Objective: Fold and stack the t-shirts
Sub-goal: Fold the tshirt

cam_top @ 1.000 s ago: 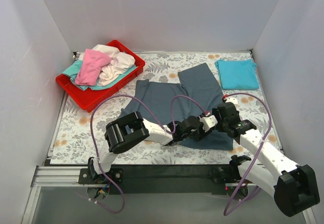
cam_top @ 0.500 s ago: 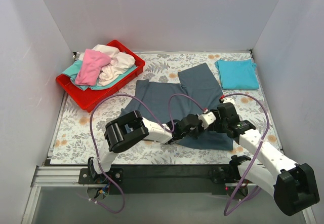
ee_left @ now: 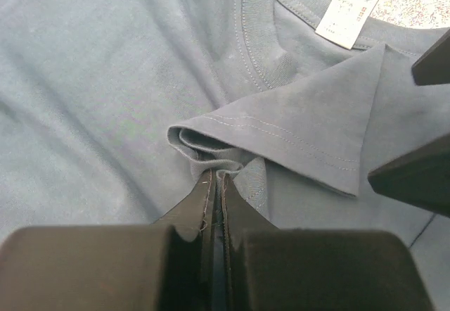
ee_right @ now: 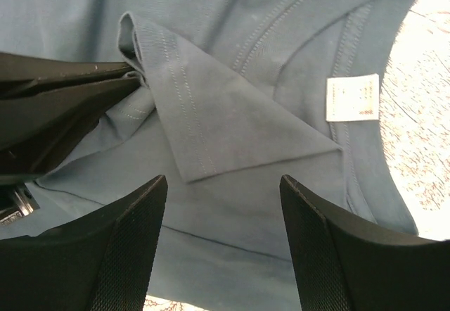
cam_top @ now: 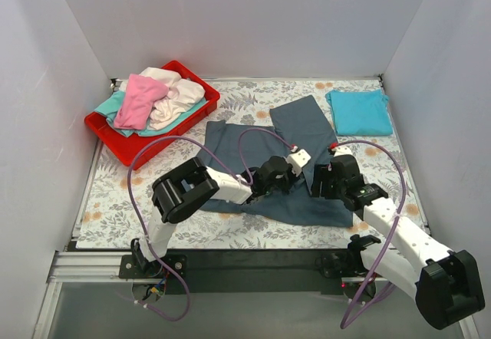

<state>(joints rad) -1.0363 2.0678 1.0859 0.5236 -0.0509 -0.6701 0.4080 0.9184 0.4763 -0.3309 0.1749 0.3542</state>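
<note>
The large slate grey-blue t-shirt point(cam_top: 245, 151) lies spread in the middle of the table. My left gripper point(cam_top: 301, 164) is shut on a bunched fold of its sleeve hem point(ee_left: 219, 177), and the sleeve lies folded over the body near the collar and its white label point(ee_left: 342, 19). My right gripper point(cam_top: 318, 179) is open and empty, just above the same sleeve flap point(ee_right: 232, 121). The left fingers point(ee_right: 63, 93) show at the left of the right wrist view. A folded turquoise t-shirt point(cam_top: 359, 111) lies at the far right. Pink point(cam_top: 140, 100), cream-white point(cam_top: 178, 97) and teal point(cam_top: 113, 109) shirts are piled in the tray.
The red plastic tray point(cam_top: 126, 151) stands at the far left on the floral table cover point(cam_top: 115, 193). White walls close in the table on three sides. Purple cables loop over both arms above the shirt.
My left gripper has moved away from me and leftwards, drawing the sleeve over the shirt's body. My right gripper has shifted a little left with it, still open.
</note>
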